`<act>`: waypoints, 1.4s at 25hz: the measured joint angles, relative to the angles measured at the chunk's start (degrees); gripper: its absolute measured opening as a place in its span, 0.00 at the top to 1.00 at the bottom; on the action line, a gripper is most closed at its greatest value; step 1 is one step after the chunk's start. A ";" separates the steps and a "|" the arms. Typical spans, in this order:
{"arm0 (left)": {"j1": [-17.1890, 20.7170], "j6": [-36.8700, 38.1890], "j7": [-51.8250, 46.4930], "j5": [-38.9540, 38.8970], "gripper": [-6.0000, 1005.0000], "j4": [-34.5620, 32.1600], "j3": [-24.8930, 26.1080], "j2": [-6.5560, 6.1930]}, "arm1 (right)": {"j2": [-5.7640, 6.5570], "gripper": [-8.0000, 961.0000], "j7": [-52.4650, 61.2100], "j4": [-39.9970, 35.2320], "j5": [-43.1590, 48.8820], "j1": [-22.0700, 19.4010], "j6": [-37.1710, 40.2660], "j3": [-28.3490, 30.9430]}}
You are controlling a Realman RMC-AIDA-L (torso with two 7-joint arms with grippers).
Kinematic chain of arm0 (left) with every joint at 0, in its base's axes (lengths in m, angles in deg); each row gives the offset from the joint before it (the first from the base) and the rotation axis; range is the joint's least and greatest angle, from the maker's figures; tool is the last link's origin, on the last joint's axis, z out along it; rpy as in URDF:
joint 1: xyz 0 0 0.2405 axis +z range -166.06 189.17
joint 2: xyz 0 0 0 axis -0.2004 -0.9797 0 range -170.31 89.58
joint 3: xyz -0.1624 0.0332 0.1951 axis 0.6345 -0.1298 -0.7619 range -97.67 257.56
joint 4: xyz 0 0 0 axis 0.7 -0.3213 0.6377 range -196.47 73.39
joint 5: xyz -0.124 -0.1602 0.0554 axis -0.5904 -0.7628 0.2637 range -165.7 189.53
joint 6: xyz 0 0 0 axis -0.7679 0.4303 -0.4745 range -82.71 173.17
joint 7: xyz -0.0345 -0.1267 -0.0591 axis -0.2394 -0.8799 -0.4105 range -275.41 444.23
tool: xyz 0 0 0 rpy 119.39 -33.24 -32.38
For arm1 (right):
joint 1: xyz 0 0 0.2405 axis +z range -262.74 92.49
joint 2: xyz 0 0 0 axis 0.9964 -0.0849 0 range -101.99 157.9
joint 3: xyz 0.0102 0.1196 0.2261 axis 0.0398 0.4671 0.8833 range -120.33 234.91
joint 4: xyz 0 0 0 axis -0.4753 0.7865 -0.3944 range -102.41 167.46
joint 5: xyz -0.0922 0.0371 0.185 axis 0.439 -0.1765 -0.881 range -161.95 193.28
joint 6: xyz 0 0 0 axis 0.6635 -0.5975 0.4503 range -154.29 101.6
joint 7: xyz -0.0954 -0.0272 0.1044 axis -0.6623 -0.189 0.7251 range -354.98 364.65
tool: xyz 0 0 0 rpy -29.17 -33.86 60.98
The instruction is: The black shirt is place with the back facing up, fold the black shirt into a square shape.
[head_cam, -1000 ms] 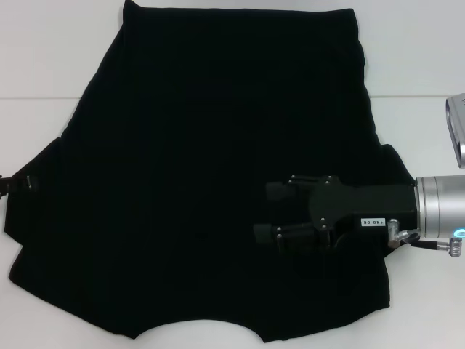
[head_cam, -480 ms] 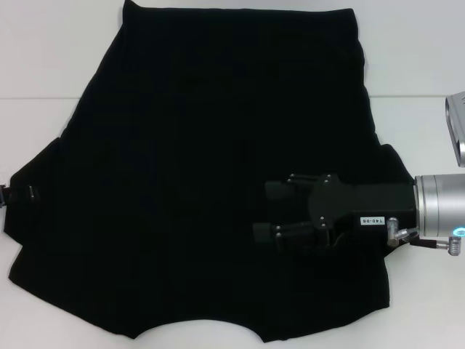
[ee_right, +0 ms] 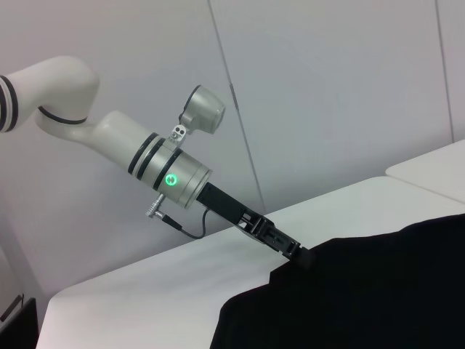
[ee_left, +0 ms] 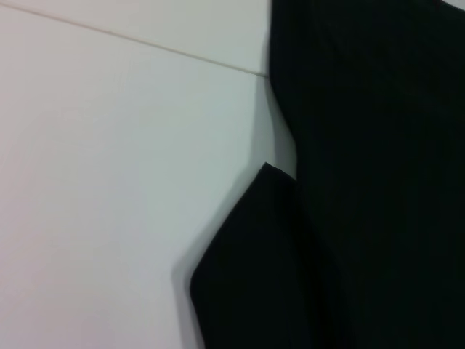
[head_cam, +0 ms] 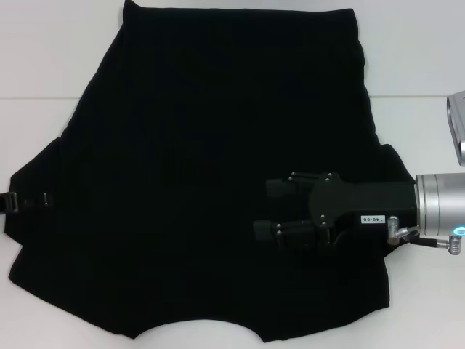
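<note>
The black shirt [head_cam: 218,167] lies spread flat on the white table [head_cam: 36,65] and fills most of the head view. My right gripper [head_cam: 267,211] reaches in from the right, well above the shirt's right half. It is open, and the fingers [head_cam: 276,190] point left with only fabric under them. My left gripper [head_cam: 22,201] is at the shirt's left sleeve, black against black and mostly lost. In the right wrist view the left gripper [ee_right: 287,247] meets the corner of the shirt [ee_right: 378,291]. The left wrist view shows the sleeve [ee_left: 247,283] beside the shirt's body [ee_left: 378,145].
A seam line [head_cam: 33,98] runs across the table. Bare table [ee_left: 109,182] lies left of the sleeve and also right of the shirt [head_cam: 421,131]. A grey part of the right arm [head_cam: 456,134] sits at the right edge. A pale wall [ee_right: 327,87] stands behind the left arm.
The small light marks of my left gripper have shifted right and down over the left sleeve. The right gripper has hardly moved.
</note>
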 joint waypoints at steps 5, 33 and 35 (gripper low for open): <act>-0.03 0.17 -0.08 0.15 0.12 -0.67 -0.40 0.08 | 0.00 0.04 0.00 0.00 -0.10 -0.09 -0.01 0.00; 0.10 -0.54 0.00 1.60 0.12 -1.38 -0.30 0.08 | 0.09 0.04 0.00 0.00 -0.70 -0.53 -0.01 0.00; 0.10 -0.60 0.02 1.60 0.12 -1.23 -0.33 0.08 | 0.09 0.04 0.00 0.00 -0.70 -0.53 -0.01 0.00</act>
